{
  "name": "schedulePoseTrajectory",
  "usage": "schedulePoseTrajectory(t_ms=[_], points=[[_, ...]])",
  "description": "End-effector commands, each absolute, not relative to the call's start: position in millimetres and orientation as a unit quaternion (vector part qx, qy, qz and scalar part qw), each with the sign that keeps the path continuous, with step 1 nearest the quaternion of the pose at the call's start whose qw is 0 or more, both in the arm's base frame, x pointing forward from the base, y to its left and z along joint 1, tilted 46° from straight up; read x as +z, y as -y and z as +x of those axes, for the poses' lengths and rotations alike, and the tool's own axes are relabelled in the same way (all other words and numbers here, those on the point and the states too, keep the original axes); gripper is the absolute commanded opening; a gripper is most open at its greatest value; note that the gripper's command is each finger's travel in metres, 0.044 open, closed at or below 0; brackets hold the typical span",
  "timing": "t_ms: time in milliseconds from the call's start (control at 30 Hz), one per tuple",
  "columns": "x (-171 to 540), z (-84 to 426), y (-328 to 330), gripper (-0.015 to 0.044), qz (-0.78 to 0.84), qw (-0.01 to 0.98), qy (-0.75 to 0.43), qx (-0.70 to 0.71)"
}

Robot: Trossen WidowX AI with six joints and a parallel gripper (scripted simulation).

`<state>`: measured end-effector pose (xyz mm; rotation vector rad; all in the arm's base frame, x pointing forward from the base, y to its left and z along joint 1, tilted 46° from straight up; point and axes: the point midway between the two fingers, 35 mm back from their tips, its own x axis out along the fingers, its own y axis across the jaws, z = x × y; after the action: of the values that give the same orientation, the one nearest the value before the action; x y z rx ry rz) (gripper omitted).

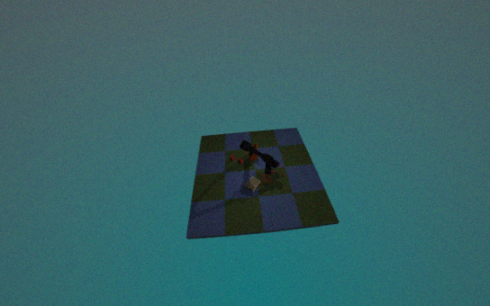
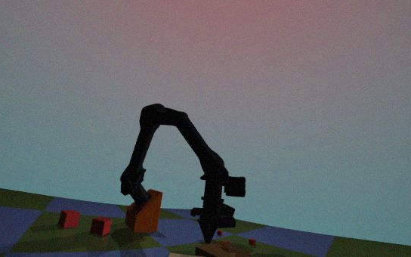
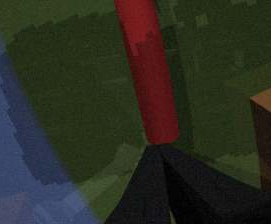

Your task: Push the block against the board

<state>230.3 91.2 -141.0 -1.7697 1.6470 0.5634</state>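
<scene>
Gripper is clenched on nothing, fingertips together & pointing down in the ext. view. Tips are low, just above or at the brown piece as seen there; can't tell re contact. In the wrist view the tips meet right by the near end of a red rod, which runs away from them toward the top edge of the pic; can't tell if they touch. Brown piece is off to the R in that view, apart from the tips, only partly in frame.

Task's things: the brown piece & the cream piece, both on the checkered mat. Can't tell for sure which is the block & which the board. They lie close together nr mid-mat in the top view, cream one L of brown; too dark/small to say if sides touch or edges are even. Ext. view cuts off most of the cream one at the bottom.

Further out: black box on the side of the wrist. Black arm arches up & back to an orange base. Two red cubes sit nr the base, apart from each other. Small red bits lie beyond the brown piece.
</scene>
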Motion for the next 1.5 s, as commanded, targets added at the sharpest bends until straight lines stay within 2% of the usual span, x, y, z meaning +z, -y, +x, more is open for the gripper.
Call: schedulePoseTrajectory(t_ms=[0,1467], points=[[-144,231,-96,0.0,-0.673,0.327,-0.628,0.215],[-168,232,-118,0.0,-0.672,0.328,-0.628,0.214]])
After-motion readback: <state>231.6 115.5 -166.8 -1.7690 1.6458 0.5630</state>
